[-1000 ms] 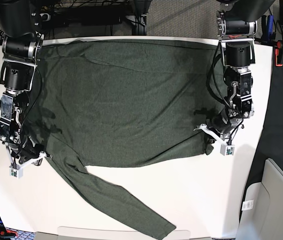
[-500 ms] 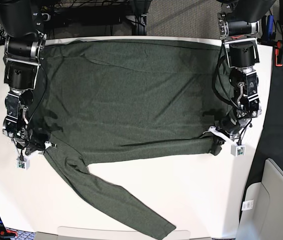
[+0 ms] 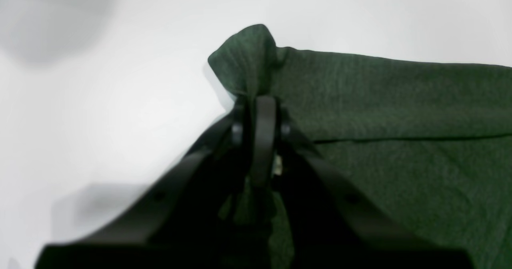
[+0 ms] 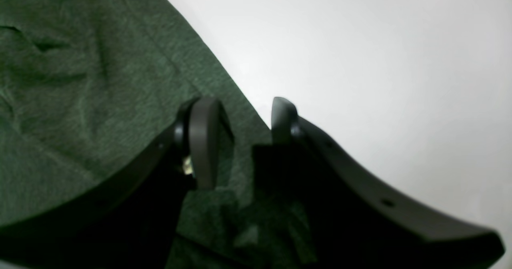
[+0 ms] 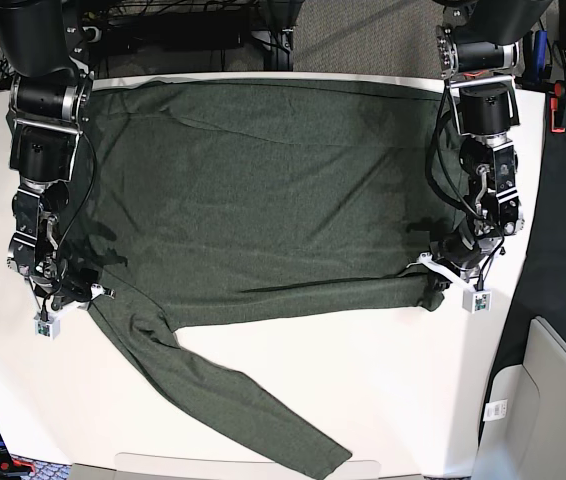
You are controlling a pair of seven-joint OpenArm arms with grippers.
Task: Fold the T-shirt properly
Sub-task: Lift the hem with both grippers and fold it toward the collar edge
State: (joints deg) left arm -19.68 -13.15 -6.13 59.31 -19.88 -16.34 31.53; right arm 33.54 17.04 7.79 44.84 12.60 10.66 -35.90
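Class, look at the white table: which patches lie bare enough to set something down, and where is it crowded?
Bare white table lies between the T-shirt hem and the near edge, right of the trailing sleeve. A narrower strip runs left of the sleeve. Crowded: the shirt's two near corners, where the left gripper and right gripper sit.

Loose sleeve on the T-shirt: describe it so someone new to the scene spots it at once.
Start at the white table, mostly covered by the dark olive T-shirt spread flat. From the body's near corner on the base view's left, beside the right gripper, the sleeve runs diagonally toward the table's near edge. It is the only long narrow strip lying outside the broad body.
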